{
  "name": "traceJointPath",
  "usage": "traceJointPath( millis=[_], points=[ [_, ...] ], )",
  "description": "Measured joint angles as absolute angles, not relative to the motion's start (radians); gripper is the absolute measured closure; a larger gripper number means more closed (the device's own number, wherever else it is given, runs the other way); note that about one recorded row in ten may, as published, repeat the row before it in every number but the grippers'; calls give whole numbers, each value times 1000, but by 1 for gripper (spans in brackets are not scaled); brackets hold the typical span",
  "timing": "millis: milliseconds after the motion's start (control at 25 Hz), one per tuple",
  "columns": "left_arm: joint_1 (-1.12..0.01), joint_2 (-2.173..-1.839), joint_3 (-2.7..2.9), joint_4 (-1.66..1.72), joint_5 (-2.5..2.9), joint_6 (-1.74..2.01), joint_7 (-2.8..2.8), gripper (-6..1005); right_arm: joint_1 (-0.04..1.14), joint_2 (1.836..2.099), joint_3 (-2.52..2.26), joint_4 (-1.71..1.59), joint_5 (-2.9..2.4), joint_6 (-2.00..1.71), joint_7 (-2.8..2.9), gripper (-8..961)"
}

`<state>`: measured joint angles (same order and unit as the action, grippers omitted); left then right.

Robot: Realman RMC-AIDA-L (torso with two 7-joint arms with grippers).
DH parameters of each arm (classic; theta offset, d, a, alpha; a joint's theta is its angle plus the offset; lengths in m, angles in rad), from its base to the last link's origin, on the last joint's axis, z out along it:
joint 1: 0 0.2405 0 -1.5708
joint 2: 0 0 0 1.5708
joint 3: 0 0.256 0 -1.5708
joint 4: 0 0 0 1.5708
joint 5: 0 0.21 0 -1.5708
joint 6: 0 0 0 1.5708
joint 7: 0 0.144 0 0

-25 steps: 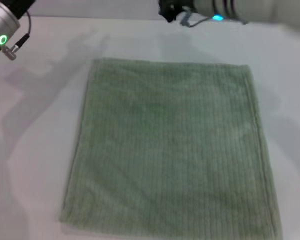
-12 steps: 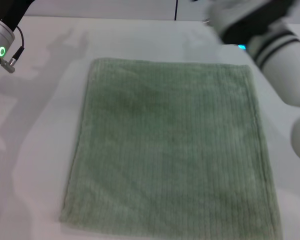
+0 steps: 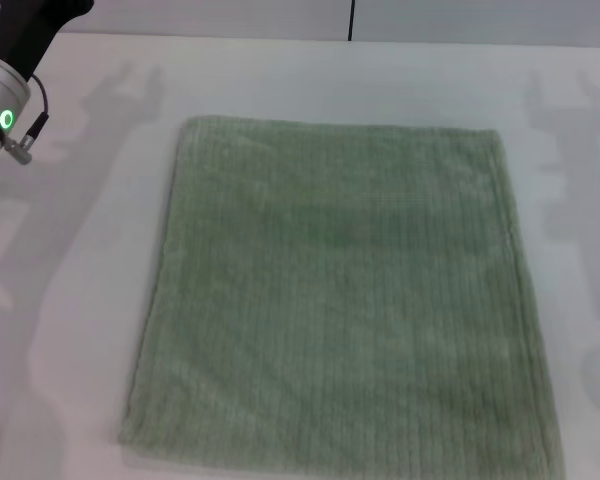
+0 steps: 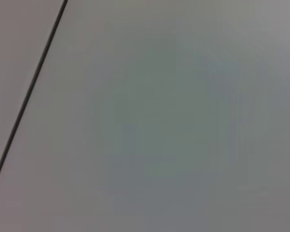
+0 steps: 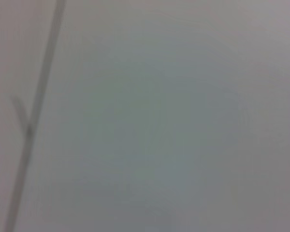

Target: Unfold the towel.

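Note:
The towel (image 3: 340,300), pale sage-green ribbed terry cloth, lies spread flat as one roughly square sheet in the middle of the white table (image 3: 80,300) in the head view. Its hemmed edge runs down the right side. Only the wrist of my left arm (image 3: 8,75) shows, at the far left corner, clear of the towel; its gripper is out of view. My right arm and gripper are out of view. Both wrist views show only blank pale surface with a dark seam line.
Bare white table surrounds the towel on the left, far and right sides. A dark seam (image 3: 351,20) marks the wall behind the table's far edge. Arm shadows fall on the table at the far left and far right.
My right arm, which reached across the far edge of the table, has swung away to the right and left the head view. The left arm shifted slightly. The towel stays flat.

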<state>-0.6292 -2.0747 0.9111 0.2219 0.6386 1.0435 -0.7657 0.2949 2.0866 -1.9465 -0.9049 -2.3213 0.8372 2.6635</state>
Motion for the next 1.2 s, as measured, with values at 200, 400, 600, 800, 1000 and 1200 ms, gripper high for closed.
traceJointPath(
  millis=[200, 400, 600, 800, 1000, 1200],
  points=[
    [-622, -2074, 916, 219, 622, 1037, -726, 520, 279, 2085, -1941, -852, -2323, 940, 2678, 331],
    [-614, -2074, 917, 214, 615, 1035, -694, 352, 277, 2084, -1935, -814, -2317, 969, 2708, 331],
    [-610, -2077, 912, 204, 583, 1039, -673, 245, 286, 2083, -1936, -768, -2273, 1025, 2721, 332],
    [-608, -2077, 911, 195, 549, 1037, -648, 138, 305, 2080, -1940, -707, -2237, 1076, 2812, 332],
    [-607, -2075, 913, 195, 541, 1036, -617, 138, 339, 2080, -1934, -629, -2237, 1085, 2904, 331],
    [-606, -2069, 912, 195, 540, 1033, -616, 139, 395, 2081, -1944, -543, -2236, 1090, 2922, 331]
  ],
)
